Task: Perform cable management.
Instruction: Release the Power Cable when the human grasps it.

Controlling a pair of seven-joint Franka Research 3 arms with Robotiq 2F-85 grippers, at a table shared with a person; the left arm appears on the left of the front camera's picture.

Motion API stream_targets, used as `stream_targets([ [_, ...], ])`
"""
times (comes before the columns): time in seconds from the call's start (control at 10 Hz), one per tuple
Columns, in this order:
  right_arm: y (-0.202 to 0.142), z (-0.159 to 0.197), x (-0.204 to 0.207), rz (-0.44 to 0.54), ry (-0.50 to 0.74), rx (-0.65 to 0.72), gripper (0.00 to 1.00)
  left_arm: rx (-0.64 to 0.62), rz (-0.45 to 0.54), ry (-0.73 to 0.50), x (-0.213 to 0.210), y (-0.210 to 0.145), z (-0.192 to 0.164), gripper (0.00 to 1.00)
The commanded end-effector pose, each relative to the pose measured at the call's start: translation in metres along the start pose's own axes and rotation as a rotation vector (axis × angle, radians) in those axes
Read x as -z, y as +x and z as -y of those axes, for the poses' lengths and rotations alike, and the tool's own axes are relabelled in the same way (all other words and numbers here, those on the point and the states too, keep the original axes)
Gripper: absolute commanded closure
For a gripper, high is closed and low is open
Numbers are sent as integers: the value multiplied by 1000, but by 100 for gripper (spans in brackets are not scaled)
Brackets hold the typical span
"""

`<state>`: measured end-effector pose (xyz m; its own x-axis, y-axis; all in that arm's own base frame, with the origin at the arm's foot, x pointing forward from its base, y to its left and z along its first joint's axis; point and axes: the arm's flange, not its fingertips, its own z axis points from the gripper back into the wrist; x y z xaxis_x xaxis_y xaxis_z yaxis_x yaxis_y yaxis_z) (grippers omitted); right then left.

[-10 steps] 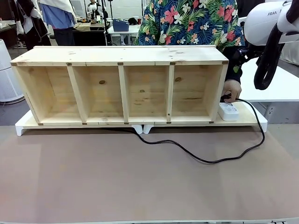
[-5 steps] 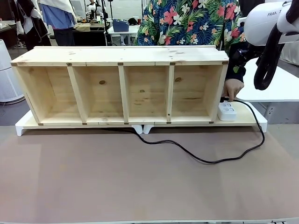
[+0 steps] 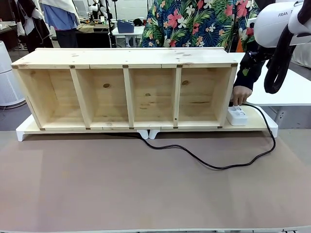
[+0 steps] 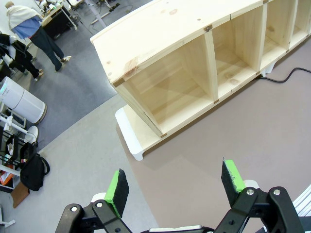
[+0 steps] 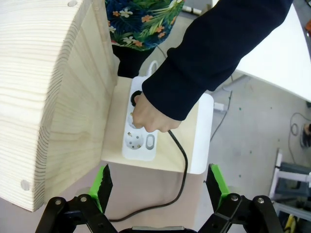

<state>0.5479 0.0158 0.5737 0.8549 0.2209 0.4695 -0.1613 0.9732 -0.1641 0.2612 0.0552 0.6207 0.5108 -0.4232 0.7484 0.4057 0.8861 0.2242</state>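
The cable (image 3: pixel 218 168) is a thin black cord. It runs from under the middle of the wooden shelf (image 3: pixel 126 57), over the brown mat, and loops right up to the white power strip (image 3: pixel 237 116). A person's hand (image 3: pixel 240 94) holds the black plug (image 5: pixel 136 97) at the strip's sockets. In the right wrist view my right gripper (image 5: pixel 159 182) hangs open above the power strip (image 5: pixel 141 133), the hand (image 5: pixel 148 114) and the cable (image 5: pixel 181 158), holding nothing. My left gripper (image 4: pixel 175 182) is open and empty, high above the mat near the shelf's left end (image 4: pixel 160 92).
The four-compartment shelf stands on a white base (image 3: pixel 24 131) at the far side of the mat (image 3: pixel 146 194). My right arm (image 3: pixel 272 24) is raised at the upper right. A white table (image 3: pixel 291 92) stands beyond the right end. The person stands behind the shelf.
The person's hand has kept working at the power strip, which shifted and tilted slightly, then settled back. Both arms have stayed still.
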Motion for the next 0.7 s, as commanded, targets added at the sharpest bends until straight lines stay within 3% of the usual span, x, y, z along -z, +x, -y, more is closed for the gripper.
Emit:
stream_targets([
  [0.0,-1,0,1,-5,10,9,0,-16,9,9,2,2,0,0],
  [0.6,-1,0,1,-5,10,9,0,-16,9,9,2,2,0,0],
])
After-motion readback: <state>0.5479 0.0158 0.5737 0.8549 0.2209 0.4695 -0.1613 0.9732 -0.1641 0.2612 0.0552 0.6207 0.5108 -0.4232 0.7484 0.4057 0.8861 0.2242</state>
